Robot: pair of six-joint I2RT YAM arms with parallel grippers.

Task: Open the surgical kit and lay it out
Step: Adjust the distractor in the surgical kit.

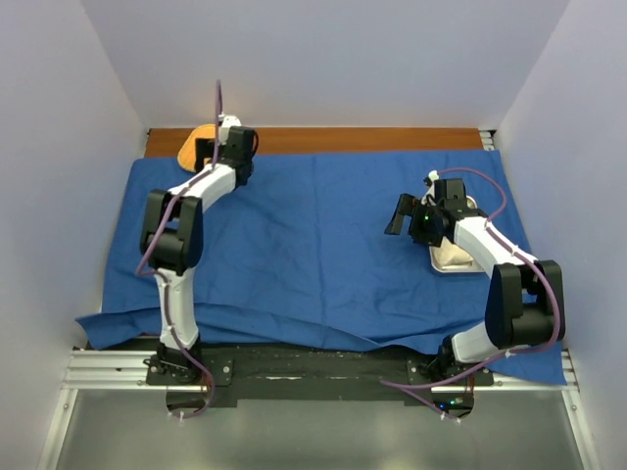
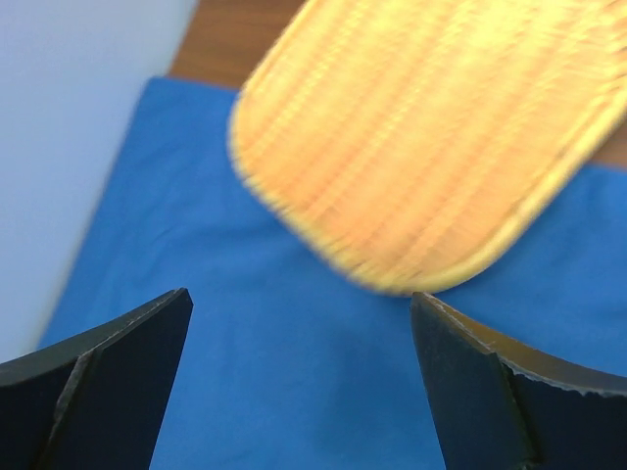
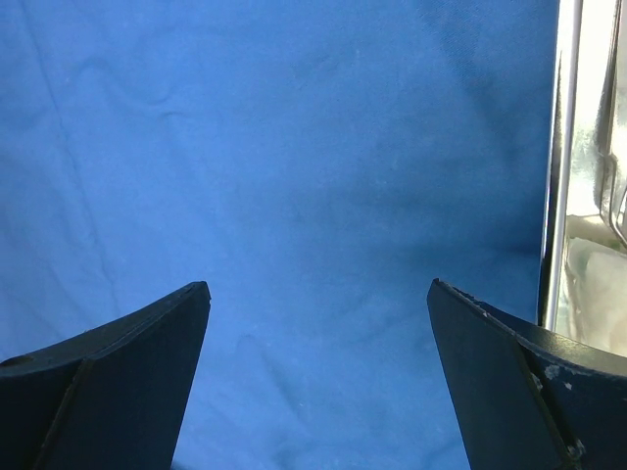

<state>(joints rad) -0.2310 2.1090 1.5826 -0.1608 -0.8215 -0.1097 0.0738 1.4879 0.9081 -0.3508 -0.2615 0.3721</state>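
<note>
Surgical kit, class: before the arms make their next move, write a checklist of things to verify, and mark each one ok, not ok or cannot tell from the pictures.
1. Blue cloth spread open and flat: ok.
2. Left gripper open and empty: ok.
3. Right gripper open and empty: ok.
4. Steel tray out on the cloth, beside the right gripper: ok.
5. Tray's contents laid out on the cloth: cannot tell; the tray is mostly hidden.
6. Orange mat off the cloth: not ok; it overlaps the far left corner.
</note>
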